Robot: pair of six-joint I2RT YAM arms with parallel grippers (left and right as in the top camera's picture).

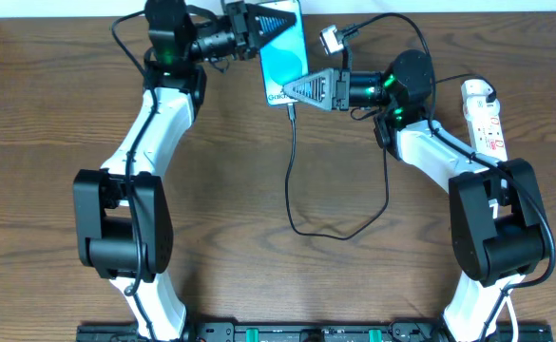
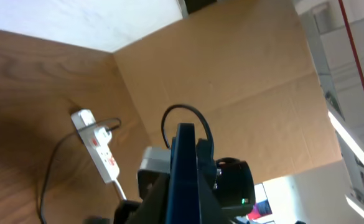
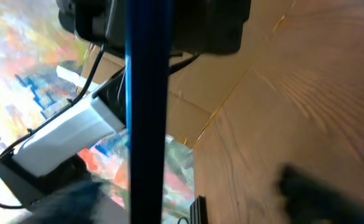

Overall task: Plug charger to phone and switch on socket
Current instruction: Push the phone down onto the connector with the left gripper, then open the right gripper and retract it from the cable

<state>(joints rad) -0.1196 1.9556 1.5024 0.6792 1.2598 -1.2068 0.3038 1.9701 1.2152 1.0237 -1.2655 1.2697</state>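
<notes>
Closest to the overhead camera stand two black-and-white arms, the left arm (image 1: 154,123) and the right arm (image 1: 439,152). Both reach from the near edge toward the far middle of the brown wood-grain surface (image 1: 49,142). There the left end effector (image 1: 274,27) is closed on the phone (image 1: 279,68), its fingers pinching the far part of the handset from the left. In the left wrist view the phone (image 2: 185,168) shows edge-on as a dark blue slab between those fingers. Seen from overhead, its bright blue screen faces up and its long side runs far to near; it is held well above the surface. The right end effector (image 1: 295,90) points left over the near right corner of the phone. Its fingers stand wide apart, and it holds nothing. The right wrist view is blurred, with the phone (image 3: 147,112) as an upright blue band. The socket (image 1: 484,119) lies at the far right of the surface, well apart from the phone, lengthwise far to near, with red markings on top. The charger (image 1: 292,180), thin and black, meets the phone's near edge, runs toward the near side, loops right and climbs back toward the right arm. Its tip is seated in the phone.
</notes>
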